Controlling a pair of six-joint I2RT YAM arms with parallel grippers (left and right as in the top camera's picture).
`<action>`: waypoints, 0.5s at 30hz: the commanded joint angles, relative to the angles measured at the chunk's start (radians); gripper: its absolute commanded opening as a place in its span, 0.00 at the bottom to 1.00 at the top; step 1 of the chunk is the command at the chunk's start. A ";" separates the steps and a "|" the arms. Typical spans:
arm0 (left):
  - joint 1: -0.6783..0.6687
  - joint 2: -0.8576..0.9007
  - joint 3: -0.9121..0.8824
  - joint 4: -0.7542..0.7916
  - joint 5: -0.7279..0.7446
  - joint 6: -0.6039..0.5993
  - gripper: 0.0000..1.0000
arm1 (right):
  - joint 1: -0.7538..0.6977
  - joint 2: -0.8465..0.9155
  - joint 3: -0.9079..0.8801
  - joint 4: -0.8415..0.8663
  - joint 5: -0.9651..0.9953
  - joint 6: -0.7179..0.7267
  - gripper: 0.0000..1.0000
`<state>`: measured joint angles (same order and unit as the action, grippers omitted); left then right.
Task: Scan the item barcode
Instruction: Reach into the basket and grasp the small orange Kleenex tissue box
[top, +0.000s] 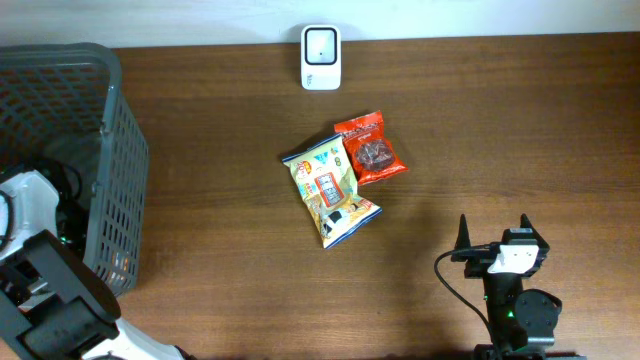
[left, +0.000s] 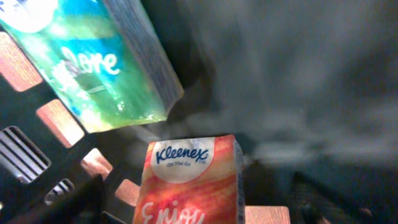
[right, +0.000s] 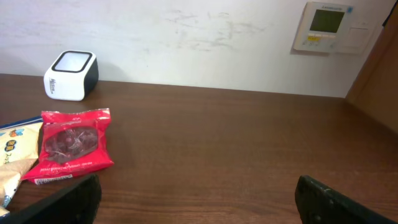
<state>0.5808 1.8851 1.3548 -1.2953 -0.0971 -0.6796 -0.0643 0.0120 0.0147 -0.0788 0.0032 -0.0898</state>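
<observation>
in the middle of the table: a red snack bag (top: 371, 148) and a yellow snack bag (top: 331, 190) lie flat and touch each other; the red one is at 1 o'clock from the yellow one.
scanner: the white scanner (top: 321, 57) stands at 12 o'clock from the two bags, at the far edge of the table (top: 220, 250), apart from them.
basket: the grey basket (top: 110, 150) stands at 9 o'clock on the table, well apart from the bags.
left arm: the left arm (top: 40, 250) reaches toward the basket from 7 o'clock; in the overhead view its fingers are hidden.
left gripper: the left gripper (left: 199, 208) has its fingers spread, dark and blurred at the two lower corners of the wrist view; it pinches nothing.
inside the basket: an orange kleenex pack (left: 189, 183) lies between these fingers, with a gap on each side as far as i can see; a green tissue pack (left: 93, 62) lies tilted at 11 o'clock from it.
right gripper: the right gripper (top: 493, 235) is at 5 o'clock on the table, its fingers spread wide and empty, pointing to 12 o'clock, well apart from the bags.
</observation>
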 joint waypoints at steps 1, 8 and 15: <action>-0.004 -0.003 -0.033 0.017 0.023 -0.001 0.50 | 0.006 -0.006 -0.009 -0.002 0.006 -0.007 0.98; -0.003 -0.003 -0.045 0.027 0.024 -0.001 0.09 | 0.006 -0.006 -0.009 -0.002 0.006 -0.007 0.98; -0.002 -0.005 0.029 -0.017 0.030 0.000 0.00 | 0.006 -0.006 -0.009 -0.002 0.006 -0.007 0.98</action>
<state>0.5781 1.8851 1.3220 -1.2716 -0.0841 -0.6746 -0.0643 0.0120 0.0147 -0.0788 0.0032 -0.0898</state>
